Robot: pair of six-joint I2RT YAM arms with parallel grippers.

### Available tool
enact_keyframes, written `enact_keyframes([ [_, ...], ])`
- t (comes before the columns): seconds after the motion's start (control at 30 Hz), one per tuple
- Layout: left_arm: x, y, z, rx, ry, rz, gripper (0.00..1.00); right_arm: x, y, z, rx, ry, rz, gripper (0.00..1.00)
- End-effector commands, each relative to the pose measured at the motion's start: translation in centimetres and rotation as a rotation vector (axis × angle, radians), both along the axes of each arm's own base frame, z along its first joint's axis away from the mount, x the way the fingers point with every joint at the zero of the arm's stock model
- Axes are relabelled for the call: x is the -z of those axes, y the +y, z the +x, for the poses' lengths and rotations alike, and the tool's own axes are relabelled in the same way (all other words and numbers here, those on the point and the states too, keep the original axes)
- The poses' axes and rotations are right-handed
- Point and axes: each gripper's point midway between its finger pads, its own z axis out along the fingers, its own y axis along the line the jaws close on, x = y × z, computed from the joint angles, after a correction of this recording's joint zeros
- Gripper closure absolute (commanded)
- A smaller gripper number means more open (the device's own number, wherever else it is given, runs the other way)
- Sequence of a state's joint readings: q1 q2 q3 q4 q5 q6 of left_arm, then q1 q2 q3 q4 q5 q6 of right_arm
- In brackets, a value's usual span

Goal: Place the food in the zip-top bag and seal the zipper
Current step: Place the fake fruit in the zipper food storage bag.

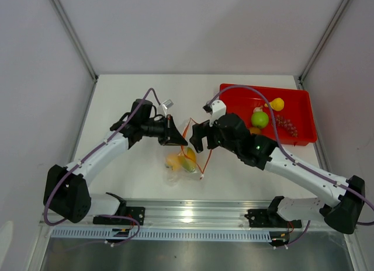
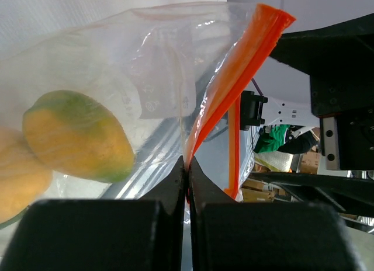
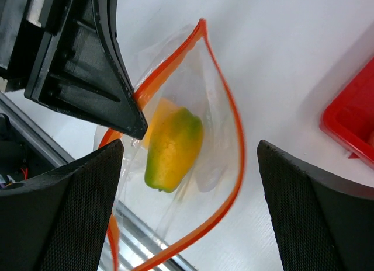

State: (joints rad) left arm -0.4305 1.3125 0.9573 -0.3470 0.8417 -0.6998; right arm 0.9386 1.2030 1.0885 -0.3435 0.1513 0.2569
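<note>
Tray (image 1: 308, 116), upper right, is holding the remaining fruit (image 1: 260, 118). Bag (image 1: 186, 157), at centre, is gaping toward the right gripper (image 1: 199, 140), which is hovering spread directly above. Left gripper (image 2: 187, 179) is pinching the zipper (image 2: 235, 94); mango (image 3: 174, 149) is lying inside.

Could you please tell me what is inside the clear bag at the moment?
A yellow-green mango lies inside the bag. Beside it is a second orange-yellow fruit, partly covered by the mango, so I cannot tell its kind.

Bright, even overhead light; soft shadows on the white worktop (image 1: 146, 177); glare streaks the clear crinkly zip-top bag (image 2: 146, 78); wrist-view foregrounds blurred.
</note>
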Motion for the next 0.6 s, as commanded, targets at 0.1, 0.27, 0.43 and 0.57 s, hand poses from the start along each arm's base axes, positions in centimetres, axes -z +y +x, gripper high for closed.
enact_keyframes([
  [0.1, -2.0, -0.7, 0.1, 0.021, -0.048, -0.036, 0.99, -6.3, -2.7, 2.0, 0.129, -0.121, 0.060, 0.04],
  [0.27, -1.8, -0.6, 0.1, 0.022, -0.045, -0.033, 1.00, -9.1, -5.8, 4.2, 0.242, -0.198, 0.057, 0.01],
  [0.43, -2.1, -0.6, 0.0, 0.022, -0.052, -0.035, 0.99, -9.8, -10.0, 7.9, 0.406, -0.119, 0.080, 0.01],
  [0.57, -1.9, -0.5, -0.1, 0.020, -0.052, -0.031, 0.99, -8.6, -13.7, 11.6, 0.521, -0.008, 0.127, 0.01],
])
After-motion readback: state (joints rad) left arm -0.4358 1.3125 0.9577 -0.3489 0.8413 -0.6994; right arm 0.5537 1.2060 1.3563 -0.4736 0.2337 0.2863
